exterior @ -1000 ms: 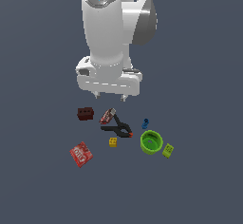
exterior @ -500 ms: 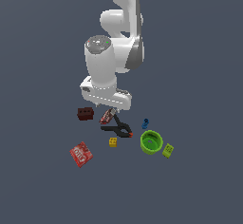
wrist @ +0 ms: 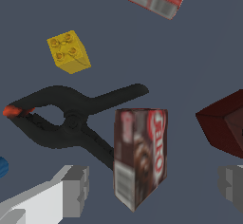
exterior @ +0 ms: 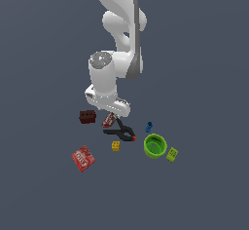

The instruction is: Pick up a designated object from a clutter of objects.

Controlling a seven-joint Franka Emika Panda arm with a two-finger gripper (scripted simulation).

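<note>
Wrist view: matte black clamp (wrist: 71,121) with an orange tip, then my dark red box (wrist: 140,154), glossy, white-lettered, lying on the floor beside the clamp, between my wide-open jaws; a plain maroon brick (wrist: 225,123) sits beyond.

Exterior view far off, looking down, wrist view close above, both showing black clamp (exterior: 121,133) (wrist: 71,121)

Simulated scene: plain grey floor (exterior: 204,185) (no furnishings), rendered look.
</note>
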